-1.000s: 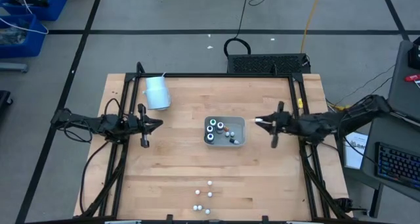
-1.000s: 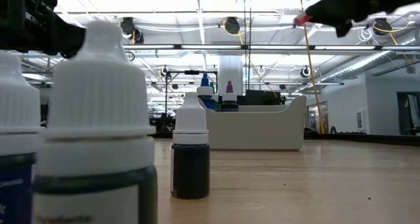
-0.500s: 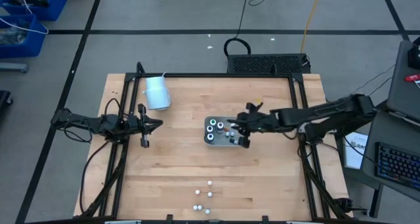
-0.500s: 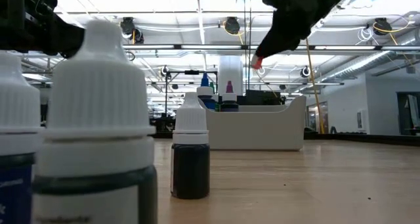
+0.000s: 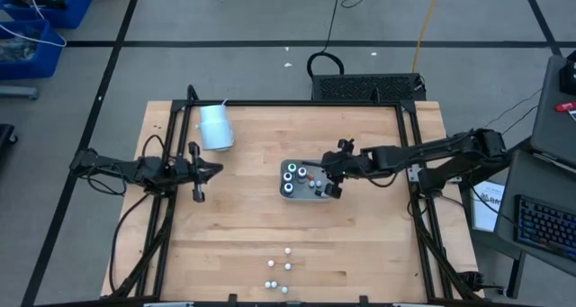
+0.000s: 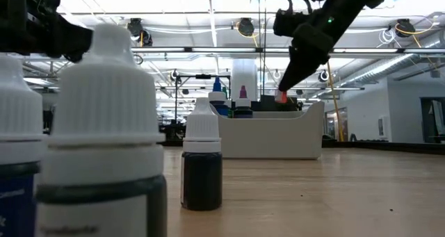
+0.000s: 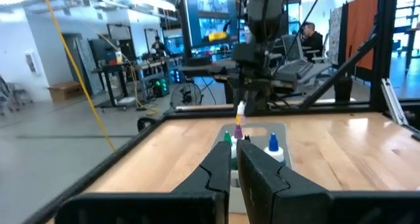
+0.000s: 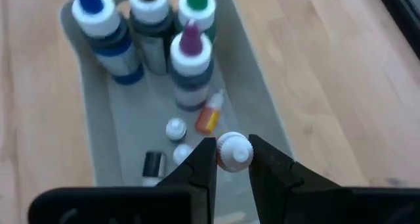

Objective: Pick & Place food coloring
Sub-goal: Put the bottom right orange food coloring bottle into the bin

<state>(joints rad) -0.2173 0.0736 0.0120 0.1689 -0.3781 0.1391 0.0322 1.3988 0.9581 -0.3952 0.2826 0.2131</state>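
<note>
A grey rectangular tray (image 5: 327,168) sits mid-table. It holds several upright food coloring bottles with white caps and coloured tips (image 8: 189,56), plus a small orange one lying on the tray floor (image 8: 209,119). My right gripper (image 5: 331,183) hangs over the tray's right part, shut on a tiny white-capped bottle (image 8: 233,150). More bottles stand near the table's near edge (image 5: 279,271), close in the low view (image 6: 201,160). My left gripper (image 5: 200,170) waits at the table's left side, shut. My right gripper pinches the tiny bottle at its white cap (image 8: 235,149) between the two fingers (image 8: 203,159). It comes from above, slanting in from the table's right. The bottle is lifted clear above the tray floor, and its reddish body (image 6: 281,96) shows at the fingertips in the low view.
A pale cylindrical cup (image 5: 215,127) lies on its side at the far left of the table. Black frame rails (image 5: 407,127) border the table. Bare wood lies between the tray and the near bottles (image 5: 297,226).
My right gripper has travelled from the table's right side toward the tray, carrying the tiny bottle. It has tipped downward and come down until the bottle hangs just over the tray's right part. The left arm has kept still.
</note>
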